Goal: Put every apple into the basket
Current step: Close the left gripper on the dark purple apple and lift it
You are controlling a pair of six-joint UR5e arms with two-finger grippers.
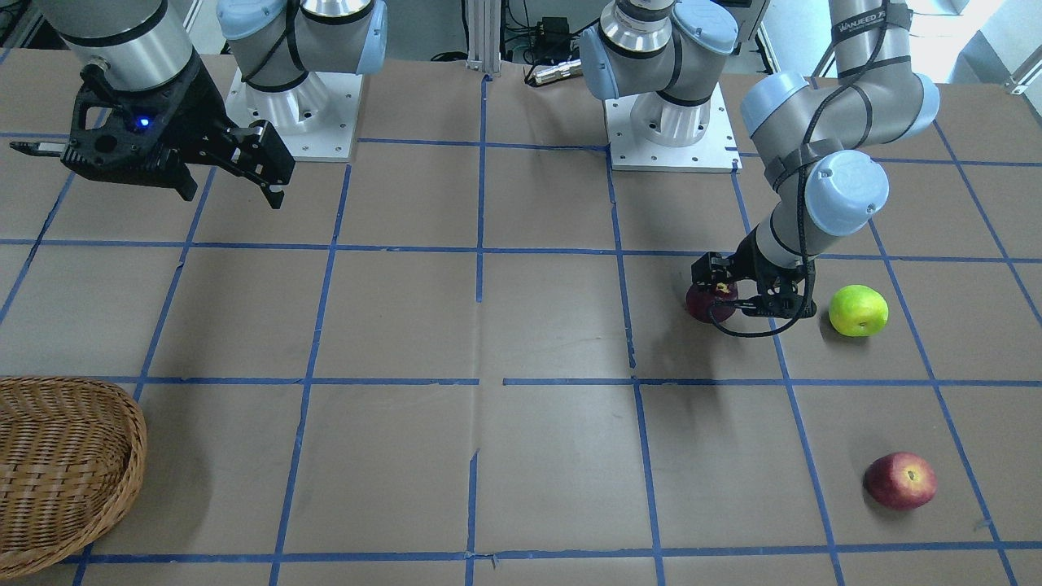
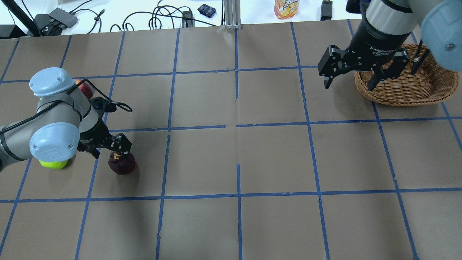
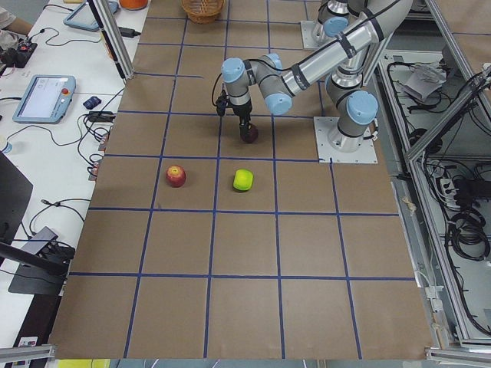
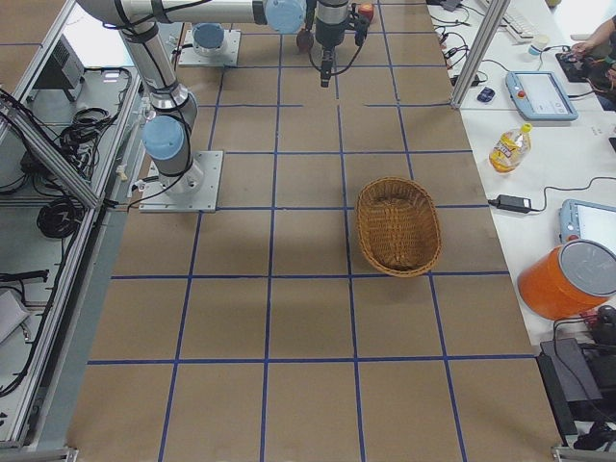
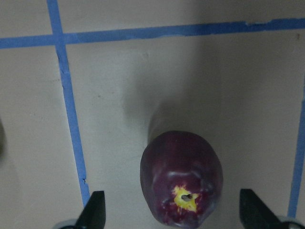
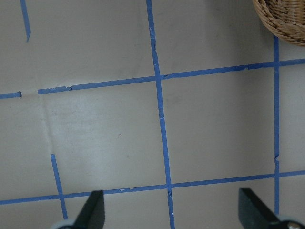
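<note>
As our left gripper (image 5: 174, 208) hangs spread wide, the maroon apple (image 5: 181, 179) sits below its jaws, touching neither; the yellow-green apple (image 1: 858, 310) lies near, the red apple (image 1: 899, 480) farther off. Our right gripper (image 6: 171, 210), also wide, hovers beside the wicker basket (image 6: 281, 19).

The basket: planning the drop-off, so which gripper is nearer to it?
Right. The right gripper hangs open above the table near the basket; the left gripper is at the far end, open above the maroon apple.
</note>
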